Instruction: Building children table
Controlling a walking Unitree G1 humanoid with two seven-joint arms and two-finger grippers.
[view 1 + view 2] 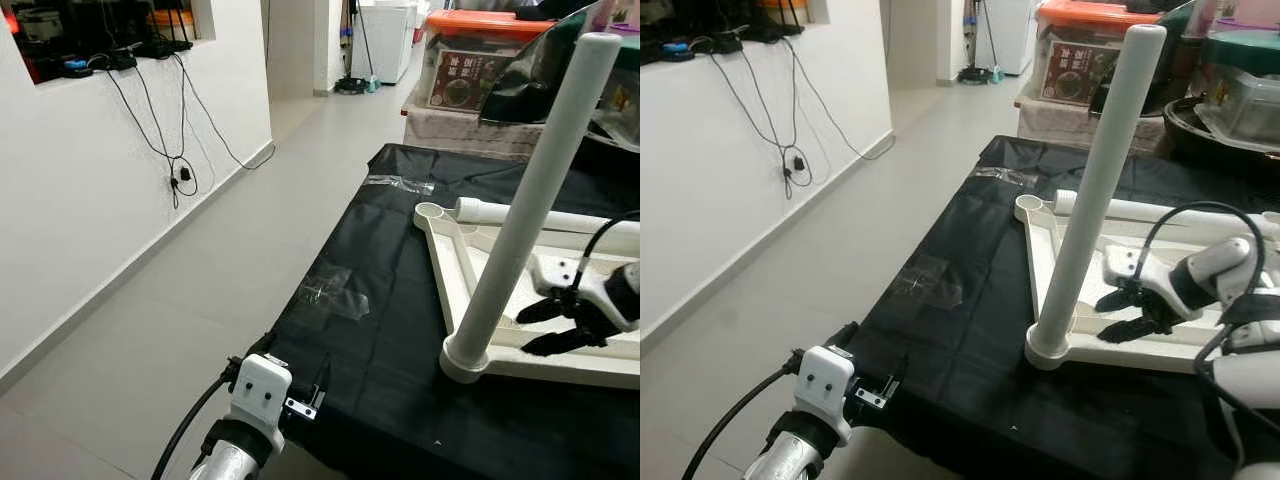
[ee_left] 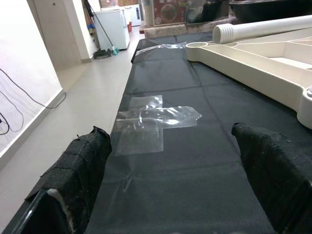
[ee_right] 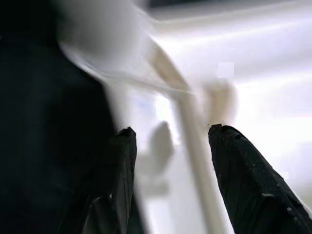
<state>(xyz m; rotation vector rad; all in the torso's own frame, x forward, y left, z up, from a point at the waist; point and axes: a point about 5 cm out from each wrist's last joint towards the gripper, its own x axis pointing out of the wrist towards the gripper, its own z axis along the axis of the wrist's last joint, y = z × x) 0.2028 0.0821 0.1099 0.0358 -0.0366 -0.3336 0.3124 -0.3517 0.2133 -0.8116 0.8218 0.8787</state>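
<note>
A cream plastic table top (image 1: pixel 447 265) lies upside down on a black cloth-covered surface (image 1: pixel 380 340). One white leg (image 1: pixel 530 200) stands upright in its near corner socket. A second leg (image 1: pixel 500 213) lies across the far end beside an empty socket (image 1: pixel 431 211). My right gripper (image 1: pixel 523 333) hovers open over the table top's underside, just right of the upright leg; its wrist view is blurred. My left gripper (image 2: pixel 168 134) is open and low at the cloth's near left edge, holding nothing, facing a patch of clear tape (image 2: pixel 151 122).
A white wall with dangling cables (image 1: pixel 175 160) runs along the left, with grey floor (image 1: pixel 200 300) between it and the surface. Behind the surface stand a box with an orange lid (image 1: pixel 480 25), dark bowls (image 1: pixel 1230 110) and a white appliance (image 1: pixel 385 35).
</note>
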